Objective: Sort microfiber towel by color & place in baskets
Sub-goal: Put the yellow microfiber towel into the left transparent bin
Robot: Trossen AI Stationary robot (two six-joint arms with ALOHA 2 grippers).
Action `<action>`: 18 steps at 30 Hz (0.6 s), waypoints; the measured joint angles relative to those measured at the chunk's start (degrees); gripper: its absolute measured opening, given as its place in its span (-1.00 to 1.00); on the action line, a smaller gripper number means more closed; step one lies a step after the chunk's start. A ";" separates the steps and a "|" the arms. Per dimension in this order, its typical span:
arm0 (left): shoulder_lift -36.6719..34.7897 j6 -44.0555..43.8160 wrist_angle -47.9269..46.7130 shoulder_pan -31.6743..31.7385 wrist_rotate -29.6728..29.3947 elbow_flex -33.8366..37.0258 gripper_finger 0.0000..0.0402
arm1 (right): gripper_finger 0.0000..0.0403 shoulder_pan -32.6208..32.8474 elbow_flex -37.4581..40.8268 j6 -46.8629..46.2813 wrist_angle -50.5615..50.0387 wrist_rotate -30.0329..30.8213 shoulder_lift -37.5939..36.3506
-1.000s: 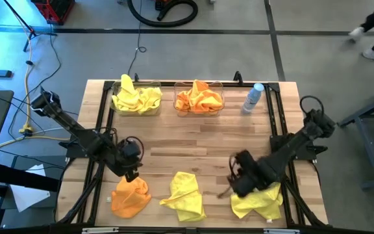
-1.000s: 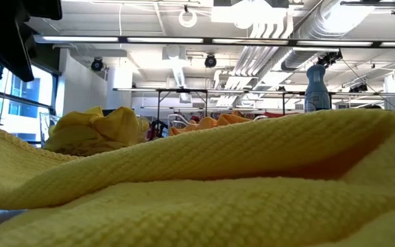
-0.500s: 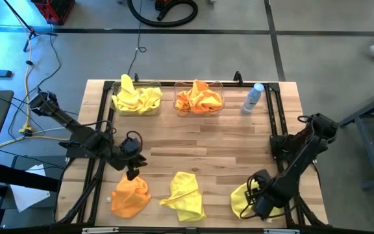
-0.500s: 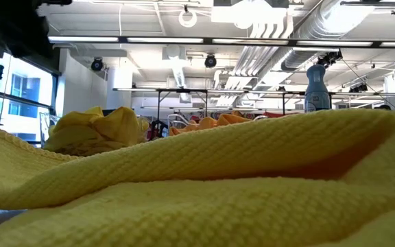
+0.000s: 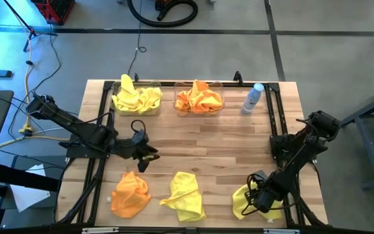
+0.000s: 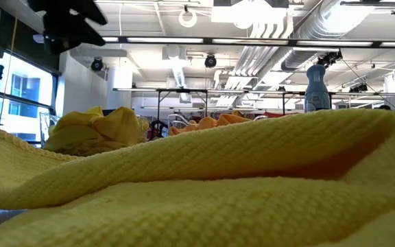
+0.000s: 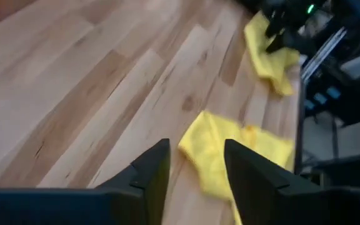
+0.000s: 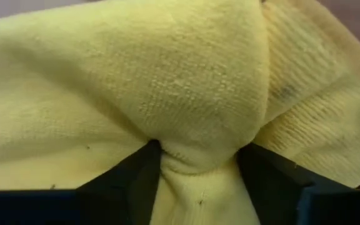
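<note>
On the left, the left gripper (image 5: 143, 156) hangs above bare wood with its fingers parted and nothing between them. The orange towel (image 5: 130, 194) lies just nearer than it and slightly left, so this arm is the closer one. The middle yellow towel (image 5: 186, 195) sits near-centre. On the right, the right gripper (image 5: 257, 199) presses into the right yellow towel (image 5: 258, 200) at the near right edge, fingers spread with a fold bunched between them. Both clear baskets (image 5: 136, 101), yellow left, orange right, stand at the far edge.
</note>
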State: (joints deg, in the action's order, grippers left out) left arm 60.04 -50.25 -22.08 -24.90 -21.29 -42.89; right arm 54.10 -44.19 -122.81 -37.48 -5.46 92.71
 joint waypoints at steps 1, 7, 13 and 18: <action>0.36 0.18 1.17 0.62 -0.24 -0.02 -0.25 | 0.00 -0.20 -0.18 1.43 -0.87 0.51 0.02; 3.55 7.71 10.08 3.38 -6.14 -0.02 -0.04 | -0.67 -4.56 0.25 14.05 -4.78 11.72 -1.38; 9.39 17.03 25.20 5.80 -6.38 -0.07 -0.04 | -0.86 -13.06 1.65 29.38 -8.80 28.05 -7.75; 16.49 21.85 27.43 6.98 -6.40 -5.61 -0.04 | -0.96 -23.06 1.82 51.45 -2.68 36.37 -18.27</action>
State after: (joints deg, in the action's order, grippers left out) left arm 76.54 -28.40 5.35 -17.92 -27.68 -48.51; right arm 31.05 -42.37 -71.36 -40.16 30.90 74.43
